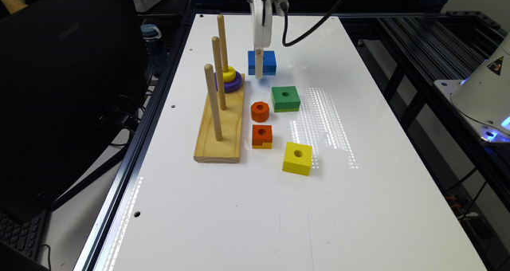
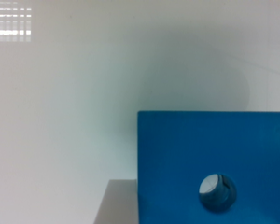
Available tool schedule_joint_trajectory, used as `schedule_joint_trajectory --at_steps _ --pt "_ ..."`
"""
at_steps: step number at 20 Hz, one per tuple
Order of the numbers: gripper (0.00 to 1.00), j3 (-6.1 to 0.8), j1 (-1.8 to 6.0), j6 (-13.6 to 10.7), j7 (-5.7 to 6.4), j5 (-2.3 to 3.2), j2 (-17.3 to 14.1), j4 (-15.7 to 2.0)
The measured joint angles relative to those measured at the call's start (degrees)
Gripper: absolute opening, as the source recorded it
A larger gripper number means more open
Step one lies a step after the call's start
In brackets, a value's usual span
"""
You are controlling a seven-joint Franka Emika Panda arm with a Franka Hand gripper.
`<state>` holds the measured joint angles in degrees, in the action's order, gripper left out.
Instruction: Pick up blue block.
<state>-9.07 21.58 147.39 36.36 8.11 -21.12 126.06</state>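
Filling the wrist view's lower right: bright blue square wooden block [image 2: 214,163], holed, directly beneath white gripper [image 1: 259,73]; upper centre in exterior view, held above white table [image 1: 358,207]. Finger state: cannot tell.

The blue block [image 1: 267,62] was seen as a bright blue square piece with a round centre hole, level and upright, at the far end of the white surface [image 1: 358,207].

A robotics lab: a white table [image 1: 358,207] framed by aluminium rails [image 1: 434,52], beside a dark monitor [image 1: 67,83] and keyboard [image 1: 20,233].
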Motion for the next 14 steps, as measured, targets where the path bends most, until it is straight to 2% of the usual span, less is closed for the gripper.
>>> schedule_joint_trajectory --at_steps 4,8,14 --pt "0.0 -0.34 0.0 -2.97 -0.12 -0.72 2.96 0.18" --pt "0.0 -0.36 0.01 -3.28 -0.14 -0.85 3.71 0.39" --pt "0.0 -0.64 0.01 -6.1 -0.22 -1.32 6.66 0.44"
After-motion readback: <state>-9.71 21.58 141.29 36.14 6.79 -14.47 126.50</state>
